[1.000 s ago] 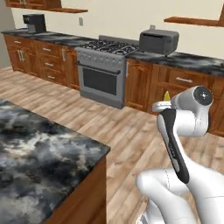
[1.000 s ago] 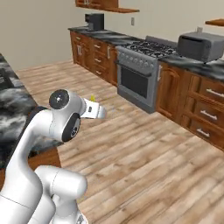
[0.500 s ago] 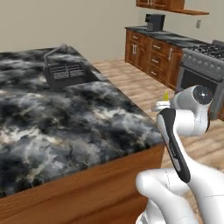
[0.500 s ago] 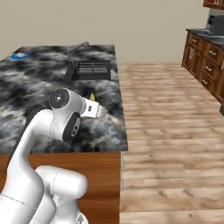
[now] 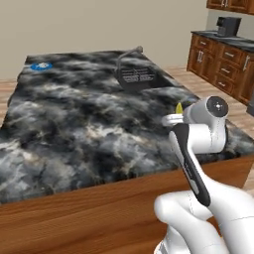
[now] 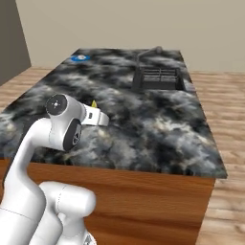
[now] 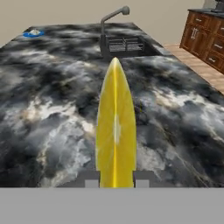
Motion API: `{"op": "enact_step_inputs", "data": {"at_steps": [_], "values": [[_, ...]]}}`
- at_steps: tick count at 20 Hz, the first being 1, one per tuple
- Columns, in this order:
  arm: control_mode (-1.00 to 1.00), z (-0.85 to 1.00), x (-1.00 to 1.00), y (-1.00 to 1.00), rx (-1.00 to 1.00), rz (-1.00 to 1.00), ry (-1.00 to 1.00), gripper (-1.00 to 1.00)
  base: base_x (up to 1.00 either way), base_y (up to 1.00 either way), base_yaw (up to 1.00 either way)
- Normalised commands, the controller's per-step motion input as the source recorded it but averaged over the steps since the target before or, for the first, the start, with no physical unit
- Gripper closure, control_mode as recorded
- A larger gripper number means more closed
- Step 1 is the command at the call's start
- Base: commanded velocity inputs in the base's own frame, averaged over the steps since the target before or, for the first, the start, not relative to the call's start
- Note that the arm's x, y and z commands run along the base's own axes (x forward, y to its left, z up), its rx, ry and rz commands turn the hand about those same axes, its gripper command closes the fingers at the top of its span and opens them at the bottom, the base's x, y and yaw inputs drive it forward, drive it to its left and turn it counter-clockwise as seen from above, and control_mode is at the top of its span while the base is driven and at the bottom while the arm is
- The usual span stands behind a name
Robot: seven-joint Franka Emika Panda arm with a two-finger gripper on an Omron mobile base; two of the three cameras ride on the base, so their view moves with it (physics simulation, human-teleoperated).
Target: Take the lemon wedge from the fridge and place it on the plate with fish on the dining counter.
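Note:
My gripper (image 7: 116, 181) is shut on the lemon wedge (image 7: 115, 127), a bright-yellow sliver that stands up between the two dark fingertips (image 7: 91, 181). The wedge's tip (image 5: 179, 107) peeks out beside my white wrist over the near right part of the dining counter (image 5: 74, 124); the tip (image 6: 94, 104) also shows from the other side. The small blue plate (image 5: 40, 65) sits at the counter's far left corner, well away from the gripper. It appears too as the plate (image 6: 80, 58) and the plate (image 7: 33, 33), with something pale and too small to make out on it. The fridge is out of view.
A dark sink (image 5: 136, 77) with a curved faucet (image 7: 114, 15) is set into the far right of the counter. Wooden wall cabinets with a coffee machine (image 5: 228, 25) stand at the back right. Wood floor runs along the counter's right side (image 6: 225, 95).
The whole picture has swung from the stove wall to the dining counter, so the base has turned. The gripper stays shut on the lemon wedge, arm pose only slightly shifted to the left.

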Motion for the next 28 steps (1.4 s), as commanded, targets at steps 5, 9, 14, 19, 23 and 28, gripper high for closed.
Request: {"op": "enact_step_inputs", "data": {"at_steps": [5, 9, 14, 19, 23, 28], "values": [[1.0, 0.0, 0.0, 0.0, 0.0, 0.0, 0.0, 1.0, -0.09, 1.0, 0.0], [1.0, 0.0, 0.0, 0.0, 0.0, 0.0, 0.0, 1.0, -0.01, 1.0, 0.0], [1.0, 0.0, 0.0, 0.0, 0.0, 0.0, 0.0, 1.0, 0.0, 1.0, 0.0], [1.0, 0.0, 0.0, 0.0, 0.0, 0.0, 0.0, 1.0, 0.0, 1.0, 0.0], [1.0, 0.0, 0.0, 0.0, 0.0, 0.0, 0.0, 1.0, 0.0, 1.0, 0.0], [1.0, 0.0, 0.0, 0.0, 0.0, 0.0, 0.0, 1.0, 0.12, 1.0, 0.0]]}}
